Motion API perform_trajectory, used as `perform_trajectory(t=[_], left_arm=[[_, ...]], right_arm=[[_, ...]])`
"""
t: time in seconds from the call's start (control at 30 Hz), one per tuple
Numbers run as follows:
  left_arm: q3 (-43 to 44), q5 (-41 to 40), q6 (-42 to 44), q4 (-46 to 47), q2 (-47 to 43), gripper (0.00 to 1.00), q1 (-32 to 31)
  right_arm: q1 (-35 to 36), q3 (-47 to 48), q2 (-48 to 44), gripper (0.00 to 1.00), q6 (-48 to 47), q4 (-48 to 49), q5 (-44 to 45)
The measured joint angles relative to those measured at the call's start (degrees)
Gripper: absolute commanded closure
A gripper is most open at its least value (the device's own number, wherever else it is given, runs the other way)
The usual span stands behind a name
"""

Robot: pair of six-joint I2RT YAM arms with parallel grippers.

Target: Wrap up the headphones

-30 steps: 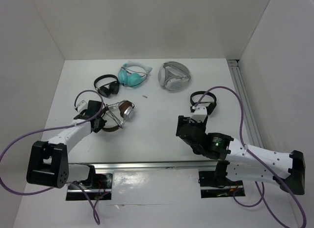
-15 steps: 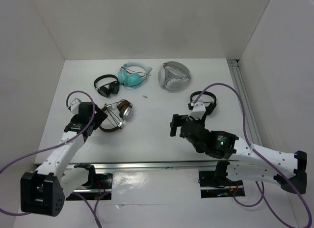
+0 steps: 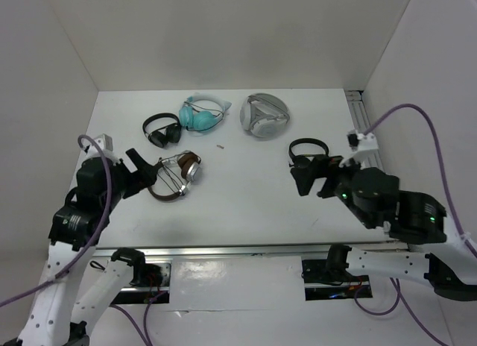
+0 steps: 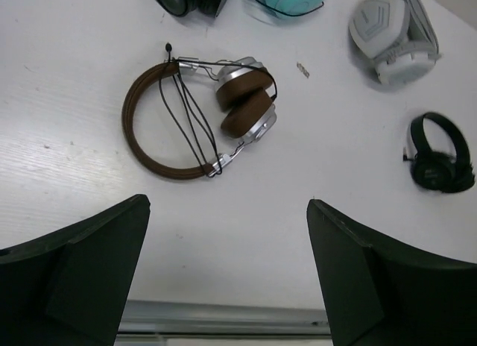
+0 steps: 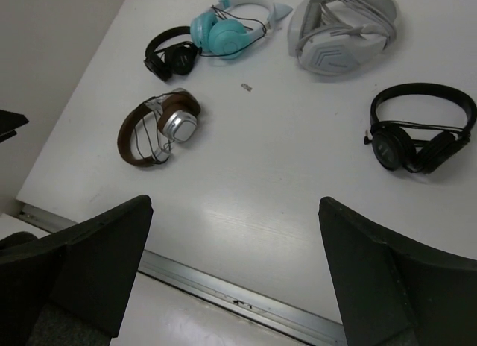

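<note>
The headphones (image 3: 191, 168), with a brown headband and silver-and-brown earcups, lie flat on the white table at left of centre. Their thin black cable is wound across the headband in several strands, as the left wrist view shows around the headphones (image 4: 244, 107); the right wrist view has the headphones (image 5: 179, 124) at its left. My left gripper (image 3: 141, 171) hangs open just left of them and raised, touching nothing; in its own view the left gripper (image 4: 227, 204) frames bare table nearer than the headband. My right gripper (image 3: 309, 180) is open and empty, high over the right side, as the right gripper (image 5: 235, 203) view confirms.
Small black headphones (image 3: 162, 128), a teal pair (image 3: 201, 113) and a white-grey pair (image 3: 263, 115) lie along the back. Another black pair (image 3: 307, 147) sits by my right gripper. A tiny loose piece (image 3: 220, 146) lies mid-table. A metal rail (image 3: 238, 250) runs along the near edge.
My left gripper has opened, let go of the headphones and drawn back upward to the left. The right gripper has opened fully and pulled back up to the right.
</note>
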Motion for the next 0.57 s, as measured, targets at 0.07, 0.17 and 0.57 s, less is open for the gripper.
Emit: perform_trajectory(t=[0.07, 0.17, 0.57], left_arm=[[2.47, 1.18, 2.97, -4.00, -2.47, 0.01, 0.00], [6.29, 1.70, 5.77, -10.45, -6.71, 0.01, 0.00], [12.13, 0.35, 5.07, -25.49, -18.82, 0.01, -3.26]], right_arm=[[0.00, 1.44, -3.02, 0.00, 0.02, -4.02, -0.20], [-0.70, 2.89, -8.13, 0.00, 0.22, -9.88, -0.20], [-11.93, 7.02, -11.43, 0.00, -2.99, -18.99, -6.05]])
